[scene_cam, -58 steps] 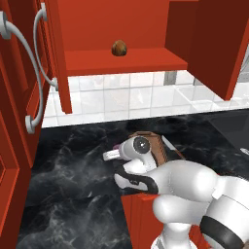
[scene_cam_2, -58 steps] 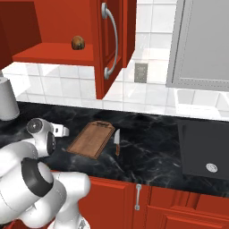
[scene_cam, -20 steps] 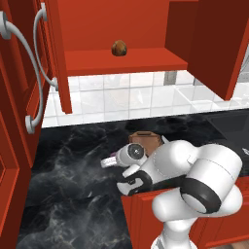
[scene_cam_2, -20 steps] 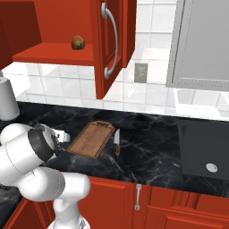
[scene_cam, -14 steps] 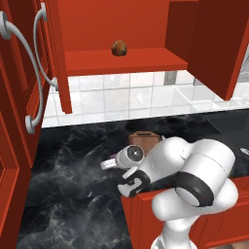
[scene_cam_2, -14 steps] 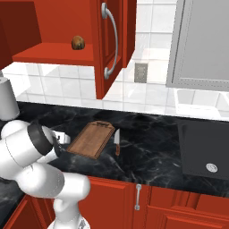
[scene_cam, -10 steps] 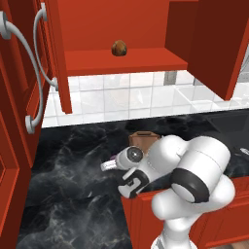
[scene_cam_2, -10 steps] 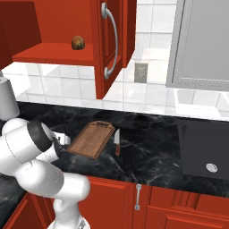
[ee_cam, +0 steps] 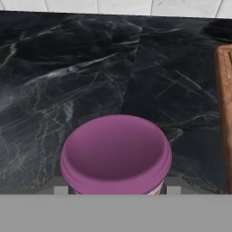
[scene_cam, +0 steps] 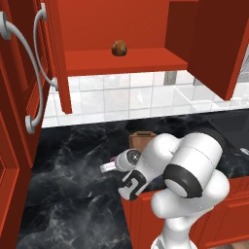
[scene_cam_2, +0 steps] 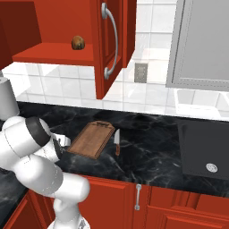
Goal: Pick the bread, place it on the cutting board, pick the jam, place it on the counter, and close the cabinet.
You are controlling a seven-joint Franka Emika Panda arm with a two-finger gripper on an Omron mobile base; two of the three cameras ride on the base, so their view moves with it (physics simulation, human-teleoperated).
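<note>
Bread point(scene_cam: 119, 47) sits on the cabinet point(scene_cam: 126, 61) shelf, not yet on the board point(scene_cam_2: 91, 139), which lies bare on the counter point(scene_cam_2: 152, 152) with a knife point(scene_cam_2: 116, 142) beside it. Jam point(ee_cam: 116, 154) is clamped in the gripper point(ee_cam: 116, 191), lid toward the hand camera, low over the black counter just left of the board; whether it touches down I cannot tell. Cabinet doors stand open. Judged: jam nearly placed; bread move and door closing remain.
</note>
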